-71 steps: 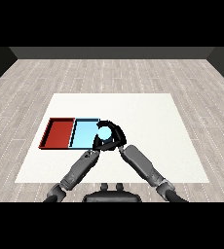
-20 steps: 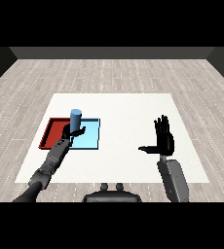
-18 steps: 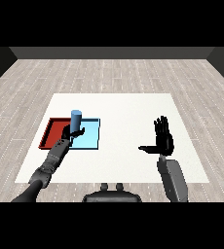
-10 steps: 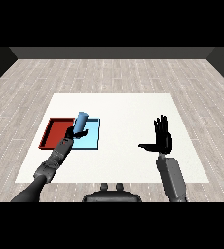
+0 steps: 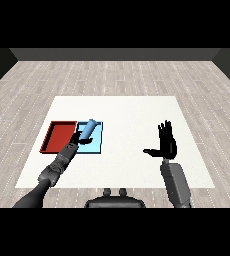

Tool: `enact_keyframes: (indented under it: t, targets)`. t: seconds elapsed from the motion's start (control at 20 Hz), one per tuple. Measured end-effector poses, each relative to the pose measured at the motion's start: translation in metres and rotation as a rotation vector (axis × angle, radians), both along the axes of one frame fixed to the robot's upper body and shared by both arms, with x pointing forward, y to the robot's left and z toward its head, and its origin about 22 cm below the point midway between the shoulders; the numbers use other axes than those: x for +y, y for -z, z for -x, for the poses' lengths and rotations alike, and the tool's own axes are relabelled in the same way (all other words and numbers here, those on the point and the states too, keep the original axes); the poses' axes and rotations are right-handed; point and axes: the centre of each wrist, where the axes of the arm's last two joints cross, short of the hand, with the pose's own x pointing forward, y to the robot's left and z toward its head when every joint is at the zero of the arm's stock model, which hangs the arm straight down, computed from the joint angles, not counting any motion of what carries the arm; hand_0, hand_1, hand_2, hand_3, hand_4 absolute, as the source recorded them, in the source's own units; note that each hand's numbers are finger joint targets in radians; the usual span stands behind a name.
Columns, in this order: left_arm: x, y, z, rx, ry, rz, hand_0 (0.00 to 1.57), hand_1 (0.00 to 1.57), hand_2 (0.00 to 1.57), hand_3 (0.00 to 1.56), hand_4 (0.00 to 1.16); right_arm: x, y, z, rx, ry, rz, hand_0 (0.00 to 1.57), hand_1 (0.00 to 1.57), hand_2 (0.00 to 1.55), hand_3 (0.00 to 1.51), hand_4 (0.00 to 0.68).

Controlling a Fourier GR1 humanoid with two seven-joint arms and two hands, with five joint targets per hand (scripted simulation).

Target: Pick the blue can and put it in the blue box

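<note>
The blue can (image 5: 88,129) is held tilted over the blue tray (image 5: 95,145) by the curled left robot hand (image 5: 76,143); the right robot hand (image 5: 166,145) is spread.

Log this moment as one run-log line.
left hand: shut on blue can, tilted over light blue tray | right hand: open, raised | red tray: beside

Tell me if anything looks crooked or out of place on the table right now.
The blue can is not upright: it leans with its top toward the right, over the light blue tray, at the left hand. Whether the fingers hold it is unclear. The red tray sits squarely beside it. The right hand is raised, open.
</note>
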Motion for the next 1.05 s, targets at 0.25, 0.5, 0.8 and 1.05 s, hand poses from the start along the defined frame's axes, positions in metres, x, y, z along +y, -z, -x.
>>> enact_keyframes:
  t: [0.25, 0.5, 0.8, 1.05]
  targets:
    - [-0.007, 0.003, 0.001, -0.015, -0.033, -0.023, 0.00, 0.00, 0.00, 0.00, 0.00, 0.004, 0.000, 0.002, -0.016, -0.015, -0.019, 0.00, 0.00, 0.00, 0.00, 0.000]
    - [-0.009, 0.005, 0.004, -0.203, -0.150, -0.012, 0.00, 0.00, 0.00, 0.00, 0.00, -0.003, -0.001, 0.007, -0.024, -0.030, -0.033, 0.00, 0.00, 0.00, 0.00, 0.000]
    - [-0.010, -0.019, -0.009, -0.584, -0.090, 0.073, 0.00, 0.00, 0.00, 0.00, 0.00, 0.001, -0.008, 0.004, -0.030, -0.040, -0.042, 0.00, 0.00, 0.00, 0.00, 0.000]
    - [-0.025, -0.022, 0.002, -0.830, 0.073, 0.217, 0.00, 0.00, 0.00, 0.00, 0.00, -0.002, -0.005, 0.006, -0.007, -0.037, -0.003, 0.00, 0.00, 0.00, 0.00, 0.000]
